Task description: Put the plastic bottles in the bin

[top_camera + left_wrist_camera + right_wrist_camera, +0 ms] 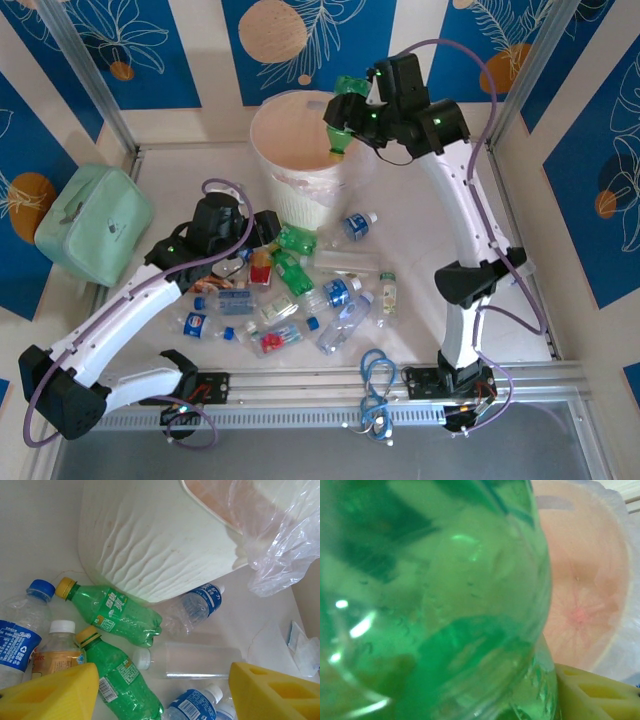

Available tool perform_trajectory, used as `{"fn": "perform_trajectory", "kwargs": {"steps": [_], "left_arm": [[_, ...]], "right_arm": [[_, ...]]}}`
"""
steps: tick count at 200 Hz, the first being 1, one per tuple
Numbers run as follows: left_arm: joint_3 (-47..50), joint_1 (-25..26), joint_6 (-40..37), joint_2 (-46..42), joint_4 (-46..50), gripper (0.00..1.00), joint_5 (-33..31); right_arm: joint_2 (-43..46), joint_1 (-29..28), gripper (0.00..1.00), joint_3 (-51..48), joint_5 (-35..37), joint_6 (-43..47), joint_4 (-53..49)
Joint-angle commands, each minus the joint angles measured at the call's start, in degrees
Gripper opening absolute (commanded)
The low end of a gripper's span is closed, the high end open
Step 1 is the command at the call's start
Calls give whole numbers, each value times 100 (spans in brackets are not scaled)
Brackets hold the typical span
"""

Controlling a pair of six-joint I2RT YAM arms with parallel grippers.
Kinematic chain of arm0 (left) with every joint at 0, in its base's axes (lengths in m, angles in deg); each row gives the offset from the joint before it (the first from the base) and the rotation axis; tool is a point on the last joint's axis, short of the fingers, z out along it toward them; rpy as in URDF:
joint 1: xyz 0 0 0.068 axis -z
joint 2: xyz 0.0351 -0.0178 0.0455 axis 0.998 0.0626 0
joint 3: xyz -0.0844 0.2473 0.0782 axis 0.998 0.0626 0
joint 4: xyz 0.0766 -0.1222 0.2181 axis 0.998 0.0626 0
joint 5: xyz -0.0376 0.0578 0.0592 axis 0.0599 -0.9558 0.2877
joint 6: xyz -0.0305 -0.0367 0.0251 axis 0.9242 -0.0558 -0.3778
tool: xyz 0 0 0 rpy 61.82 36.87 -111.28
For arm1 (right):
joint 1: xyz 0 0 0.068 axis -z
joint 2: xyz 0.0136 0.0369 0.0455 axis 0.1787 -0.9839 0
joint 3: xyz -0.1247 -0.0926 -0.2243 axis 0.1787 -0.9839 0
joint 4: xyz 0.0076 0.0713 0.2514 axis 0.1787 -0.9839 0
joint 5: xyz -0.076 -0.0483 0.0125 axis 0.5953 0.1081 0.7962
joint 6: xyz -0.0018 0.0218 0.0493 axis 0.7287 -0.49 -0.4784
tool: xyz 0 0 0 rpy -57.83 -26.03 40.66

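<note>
My right gripper (pixel 358 112) is shut on a green plastic bottle (pixel 343 130), held above the far right rim of the cream-white bin (pixel 262 120). In the right wrist view this green bottle (pixel 430 600) fills most of the picture, with one yellow finger (pixel 595 695) at the lower right and the lined inside of the bin (pixel 580 580) beyond. Several more bottles (pixel 300 295) lie in a pile in front of the bin. My left gripper (pixel 266 228) hangs open over them. Between its yellow fingers (pixel 50 695) lie a clear white-capped bottle (pixel 195 660), two green bottles (pixel 115 612) and a blue-labelled one (pixel 192 705).
A mint-green bag (pixel 95 220) sits at the left wall. A blue cable coil (pixel 377 375) lies by the front rail (pixel 320 385). The clear liner (pixel 280 545) hangs over the bin's rim. A scrap of clear wrapper (pixel 300 645) lies to the right of the bottles.
</note>
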Motion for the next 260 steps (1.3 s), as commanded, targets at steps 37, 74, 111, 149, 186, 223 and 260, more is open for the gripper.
{"fn": "perform_trajectory", "kwargs": {"steps": [37,74,111,149,186,223,260], "left_arm": [[-123,52,74,-89,116,69,-6],[9,52,132,-194,158,70,-52],[21,52,109,-223,213,72,-91],[14,52,107,-214,184,73,-74],[-103,52,14,-227,177,73,-47],[-161,52,-135,-240,160,73,18],[-167,52,-126,-207,38,73,87]], "right_arm": [[-571,65,62,655,-345,-62,170],[-771,86,79,712,-426,-32,90],[-763,93,89,732,-392,23,45],[-592,92,92,799,-279,68,-88],[88,-40,91,157,222,232,-319],[1743,-180,91,-2407,763,259,-118],[3665,-296,90,-5506,867,-81,-7]]}}
